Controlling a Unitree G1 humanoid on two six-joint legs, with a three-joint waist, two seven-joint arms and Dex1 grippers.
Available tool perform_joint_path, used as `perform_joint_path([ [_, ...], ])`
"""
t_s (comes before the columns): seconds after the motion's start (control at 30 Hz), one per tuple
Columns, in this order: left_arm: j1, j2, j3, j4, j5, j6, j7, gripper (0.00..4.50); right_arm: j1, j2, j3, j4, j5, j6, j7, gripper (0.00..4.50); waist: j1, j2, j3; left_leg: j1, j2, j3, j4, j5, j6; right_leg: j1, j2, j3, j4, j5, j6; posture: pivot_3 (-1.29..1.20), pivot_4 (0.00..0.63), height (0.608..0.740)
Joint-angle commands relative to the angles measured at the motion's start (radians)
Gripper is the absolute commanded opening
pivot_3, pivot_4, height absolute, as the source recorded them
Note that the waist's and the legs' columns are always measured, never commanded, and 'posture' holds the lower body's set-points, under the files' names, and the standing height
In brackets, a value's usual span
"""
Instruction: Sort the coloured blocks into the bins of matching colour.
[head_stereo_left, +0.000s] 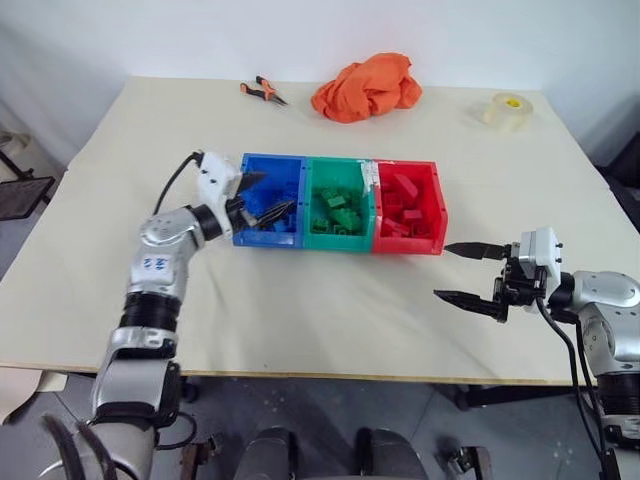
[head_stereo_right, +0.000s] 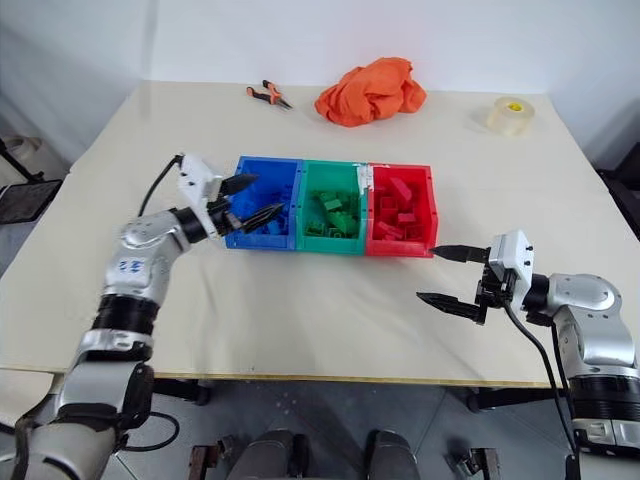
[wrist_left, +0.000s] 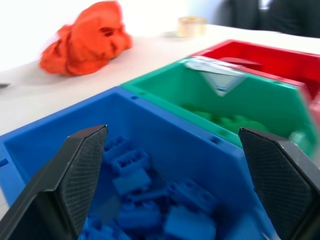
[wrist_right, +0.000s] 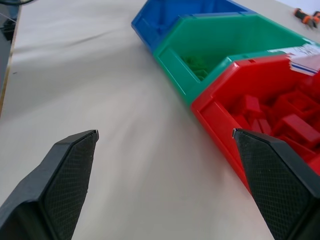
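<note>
Nearest me, the right gripper (head_stereo_left: 468, 272) hung over bare table (head_stereo_left: 300, 320) at about 4 o'clock from the bins, jaws spread wide, nothing between them. It sat just off the near corner of the red bin (head_stereo_left: 408, 208), not touching it.

The left gripper (head_stereo_left: 258, 197) sat at the 9 o'clock end of the row, above the blue bin (head_stereo_left: 270, 198). Jaws were wide and empty in the left wrist view, with blue blocks (wrist_left: 150, 200) lying loose in the bin below the fingers (wrist_left: 82, 170).

Green blocks (head_stereo_left: 336, 212) lay in the green bin (head_stereo_left: 340, 205), middle of the row. Red blocks (head_stereo_left: 405, 205) lay in the red bin. I saw no stray block on the open table, so I judged the sort finished or nearly so.

For the step in hand, a clean release, I would lift the left gripper straight up before drawing it back, keeping the open jaws clear of the blue bin's wall so the joined bins do not get dragged.

Farther off, toward 12 o'clock, lay the orange cloth (head_stereo_left: 366, 87), pliers (head_stereo_left: 262, 91) and a roll of tape (head_stereo_left: 507, 110), all well apart from the bins. I left them alone.
</note>
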Motion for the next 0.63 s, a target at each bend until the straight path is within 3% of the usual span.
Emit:
perform_joint_path([
  [0.03,0.153,0.1,0.042,-0.231,-0.028,-0.003,-0.063,4.47,-0.031,-0.021,-0.02,0.021,0.005,-0.008,0.023,4.5,-0.007,0.0,0.0,0.0,0.0,0.0,0.0,0.0,0.0,0.0,0.0,0.0,0.0,0.0,0.0,0.0,0.15,0.74],
  [0.13,0.253,0.161,0.131,-0.331,-0.219,0.193,-0.145,4.47,-0.055,-0.037,-0.024,0.066,-0.002,-0.014,0.042,4.5,-0.015,0.0,0.0,0.001,0.001,-0.001,0.0,0.0,0.0,0.001,0.0,0.0,0.0,0.0,0.0,0.0,0.15,0.74],
  [0.23,0.354,0.213,0.204,-0.428,-0.297,0.309,-0.136,4.47,-0.08,-0.049,-0.027,0.108,-0.009,-0.02,0.058,4.5,-0.012,0.0,0.0,0.0,0.001,-0.003,0.001,0.0,0.0,0.001,-0.002,0.002,0.0,0.0,0.0,0.0,0.15,0.74],
  [0.47,0.562,0.285,0.321,-0.484,-0.338,0.292,-0.212,4.47,-0.141,-0.073,-0.019,0.225,-0.045,-0.047,0.103,4.5,-0.017,0.001,0.0,0.0,0.0,-0.005,0.0,0.0,0.0,0.002,-0.003,0.005,-0.001,-0.001,-0.001,0.0,0.15,0.74],
  [0.63,0.565,0.279,0.329,-0.465,-0.329,0.26,-0.205,4.47,-0.171,-0.069,-0.026,0.289,-0.058,-0.056,0.105,4.5,-0.016,0.001,0.0,0.0,0.0,-0.005,0.0,0.0,0.0,0.002,-0.003,0.005,-0.001,-0.001,-0.001,0.0,0.15,0.74],
])
